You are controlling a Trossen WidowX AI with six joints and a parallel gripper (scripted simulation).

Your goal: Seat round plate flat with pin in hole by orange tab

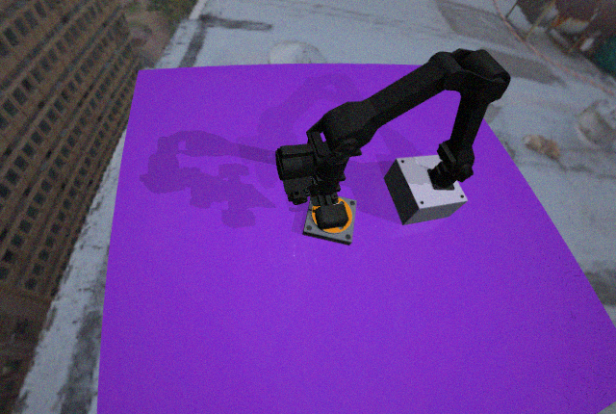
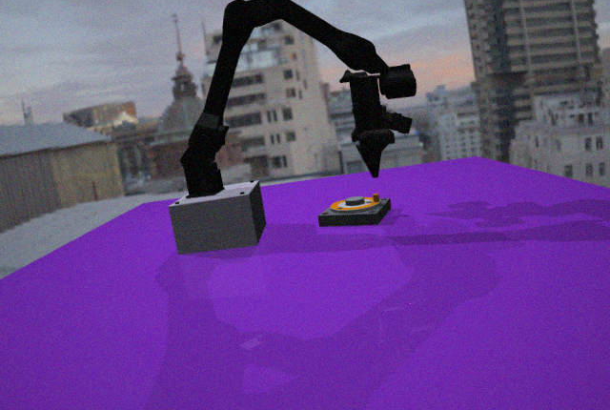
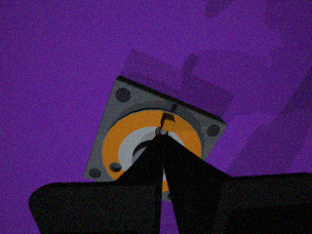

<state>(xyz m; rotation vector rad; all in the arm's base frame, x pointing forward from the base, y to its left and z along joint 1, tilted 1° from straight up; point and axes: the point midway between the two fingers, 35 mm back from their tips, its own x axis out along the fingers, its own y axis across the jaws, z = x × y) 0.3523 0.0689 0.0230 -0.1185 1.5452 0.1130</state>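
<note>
Plate, orange-rimmed, sits on the grey base around the post, its tab standing at the far edge. Gripper hangs above it, apart from it, fingers pressed together and empty, tips pointing at the tab.

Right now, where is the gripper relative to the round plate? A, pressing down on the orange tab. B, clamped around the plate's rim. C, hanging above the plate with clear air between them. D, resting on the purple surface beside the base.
C: in the exterior view the shut gripper hangs in the air well above the round plate and its orange tab, touching neither.
</note>
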